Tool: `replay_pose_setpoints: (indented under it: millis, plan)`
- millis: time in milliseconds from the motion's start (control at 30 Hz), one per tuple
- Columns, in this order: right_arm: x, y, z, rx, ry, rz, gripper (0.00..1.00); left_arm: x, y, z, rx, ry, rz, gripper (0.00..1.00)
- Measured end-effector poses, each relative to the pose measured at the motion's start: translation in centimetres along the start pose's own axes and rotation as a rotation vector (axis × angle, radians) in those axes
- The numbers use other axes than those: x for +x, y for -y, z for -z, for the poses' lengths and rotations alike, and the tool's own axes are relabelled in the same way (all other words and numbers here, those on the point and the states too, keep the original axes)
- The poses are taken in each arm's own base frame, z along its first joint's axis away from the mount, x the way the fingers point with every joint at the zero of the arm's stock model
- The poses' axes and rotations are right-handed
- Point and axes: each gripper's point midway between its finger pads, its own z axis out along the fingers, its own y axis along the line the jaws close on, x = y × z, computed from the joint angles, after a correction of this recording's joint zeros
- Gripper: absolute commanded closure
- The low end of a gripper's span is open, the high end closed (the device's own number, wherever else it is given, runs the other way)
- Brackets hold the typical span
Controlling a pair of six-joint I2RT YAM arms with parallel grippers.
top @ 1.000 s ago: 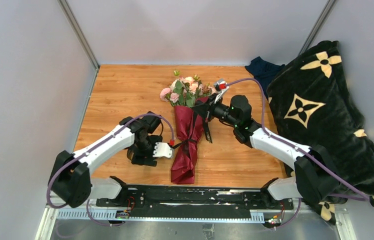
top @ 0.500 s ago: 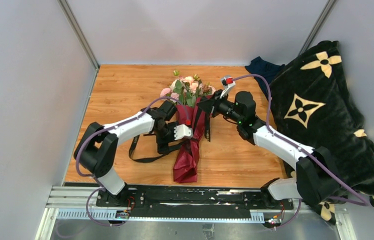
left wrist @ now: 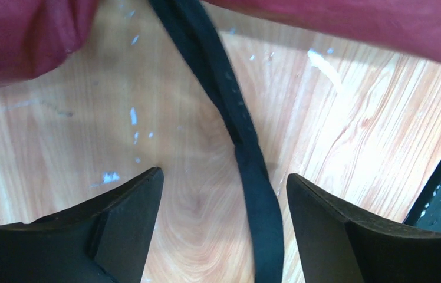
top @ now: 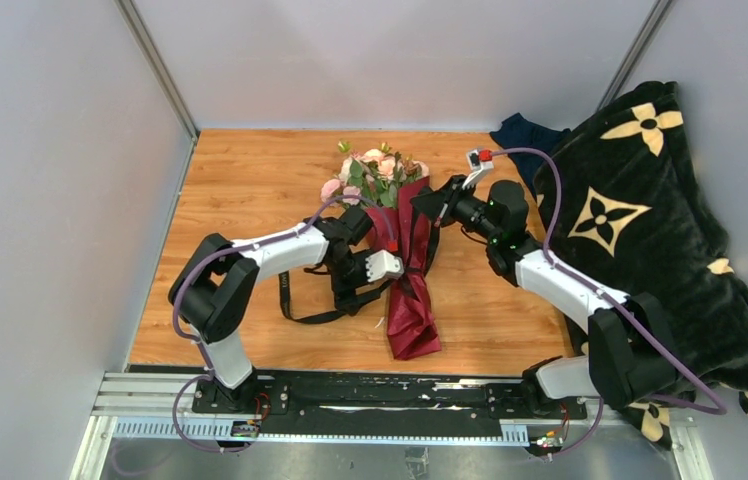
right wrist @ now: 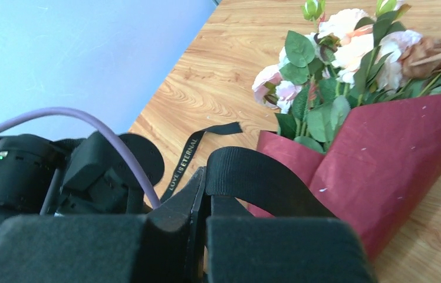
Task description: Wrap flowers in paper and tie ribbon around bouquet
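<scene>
Overhead view: illumination was even and diffuse, bright on the table, with short soft shadows beneath the arms; the black blanket lost detail in its folds. Left wrist view: the ribbon and the left gripper were soft-focused, and the wood at right was washed out. Right wrist view: the right gripper was blurred in the foreground; the flowers and the ribbon lettering were sharp.

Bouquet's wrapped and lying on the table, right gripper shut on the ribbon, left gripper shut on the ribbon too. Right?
Not quite. The left gripper is open: the left wrist view shows the ribbon passing between its spread fingers, not pinched. The rest holds: the bouquet lies wrapped on the table, and the right gripper is shut on the ribbon.
</scene>
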Motion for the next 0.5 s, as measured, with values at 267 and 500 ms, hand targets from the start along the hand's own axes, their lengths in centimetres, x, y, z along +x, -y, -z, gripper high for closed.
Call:
replay_pose_setpoints:
  millis: [267,500]
  plan:
    - [0.0,1.0,0.6,0.007,0.027,-0.073,1.0,-2.5,0.0,-1.9,-0.157,-0.057,0.029,0.29]
    - [0.7,1.6,1.1,0.018,0.03,-0.102,1.0,-3.8,-0.1,-2.6,-0.242,-0.058,0.068,1.0]
